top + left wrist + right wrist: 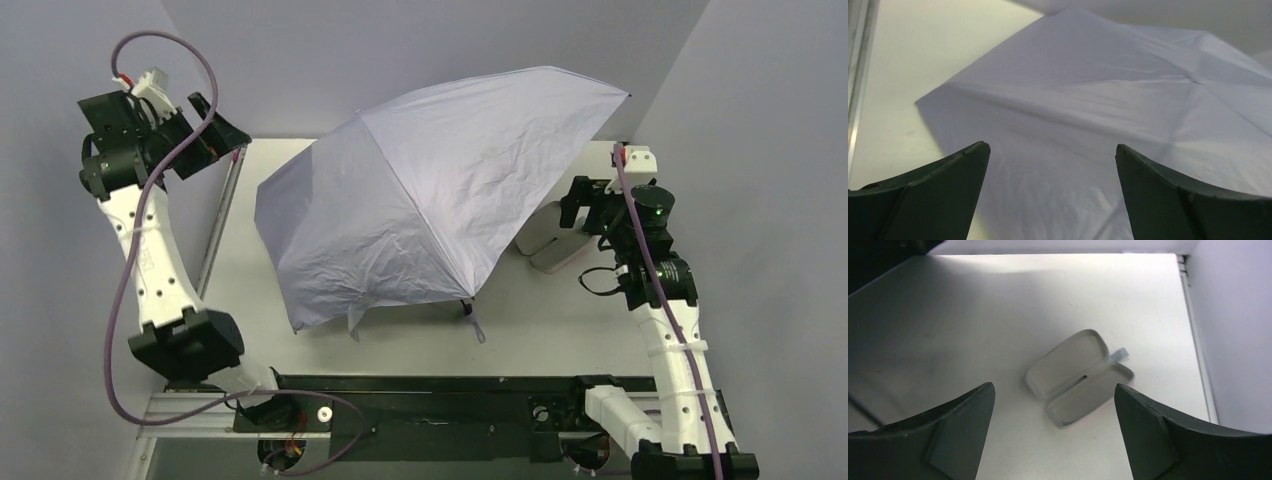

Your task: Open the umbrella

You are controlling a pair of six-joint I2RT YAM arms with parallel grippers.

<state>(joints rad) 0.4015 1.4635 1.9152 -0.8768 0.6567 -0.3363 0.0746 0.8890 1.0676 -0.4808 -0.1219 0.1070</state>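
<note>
The umbrella [430, 200] is spread open and lies tilted on the table, its pale lavender crinkly canopy facing up and left, one edge on the table at the front. Its shaft and handle are hidden under the canopy. The canopy fills the left wrist view [1088, 110]. My left gripper [215, 125] is open and empty, raised at the far left, apart from the canopy; its jaws stand wide in the left wrist view [1053, 150]. My right gripper [572, 205] is open and empty at the canopy's right edge, above an open case [1078, 377].
The open oblong case [550, 245] lies on the table under the right gripper, partly behind the canopy. A strap [473, 322] hangs from the canopy's front edge. Walls close in left, back and right. A metal rail [218, 230] runs along the table's left side.
</note>
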